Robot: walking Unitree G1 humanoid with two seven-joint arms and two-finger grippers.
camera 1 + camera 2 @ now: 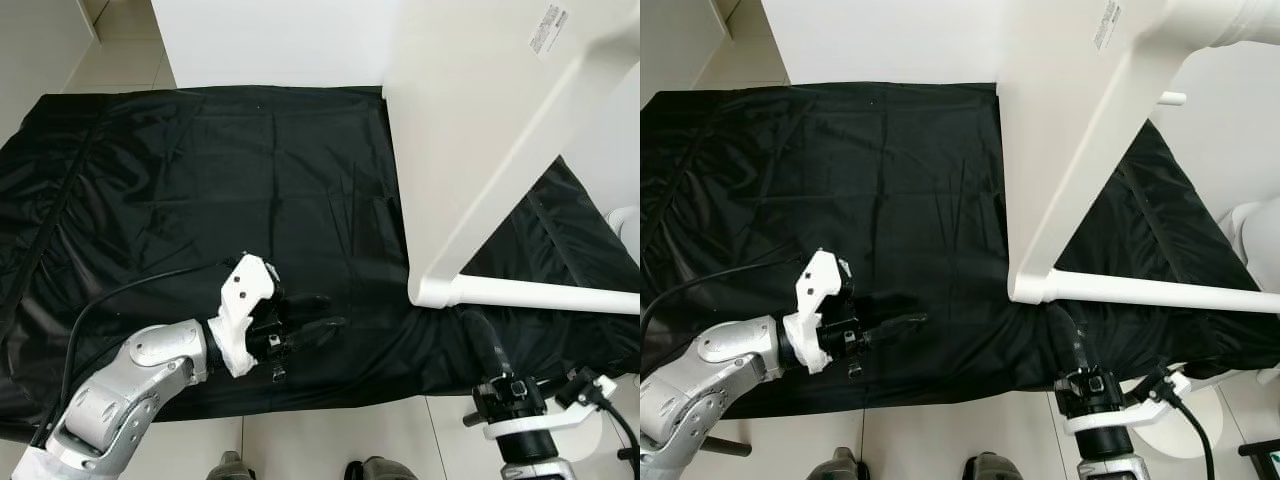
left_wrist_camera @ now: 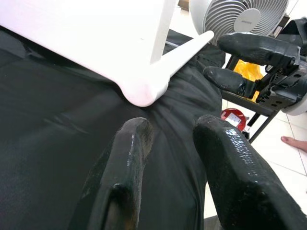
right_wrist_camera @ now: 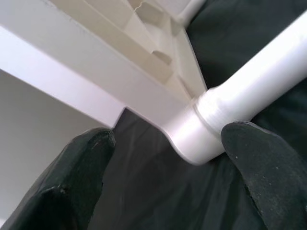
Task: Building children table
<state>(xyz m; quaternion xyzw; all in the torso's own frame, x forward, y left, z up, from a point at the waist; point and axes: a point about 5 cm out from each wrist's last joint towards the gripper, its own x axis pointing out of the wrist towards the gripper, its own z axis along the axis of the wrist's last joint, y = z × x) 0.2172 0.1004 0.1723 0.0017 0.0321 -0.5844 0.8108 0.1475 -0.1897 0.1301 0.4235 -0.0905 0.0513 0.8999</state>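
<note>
A white table top (image 1: 470, 130) stands tilted on its edge on the black cloth (image 1: 200, 180). A white round leg (image 1: 560, 293) sticks out to the right from its near corner socket (image 1: 435, 290). My right gripper (image 1: 1072, 335) is open just below that socket, and in the right wrist view its fingers (image 3: 81, 177) stand wide apart on either side of the socket (image 3: 192, 129), not touching it. My left gripper (image 1: 328, 312) hovers low over the cloth, left of the table corner, open and empty; its fingers (image 2: 129, 158) point toward the socket (image 2: 144, 88).
The cloth covers a raised work table up to a white wall (image 1: 270, 40) at the back; pale tiles (image 1: 320, 445) lie in front. A white fan (image 2: 237, 21), a black stand and a red item (image 2: 233, 116) sit to the right. A person's foot (image 2: 293, 141) rests on the tiles.
</note>
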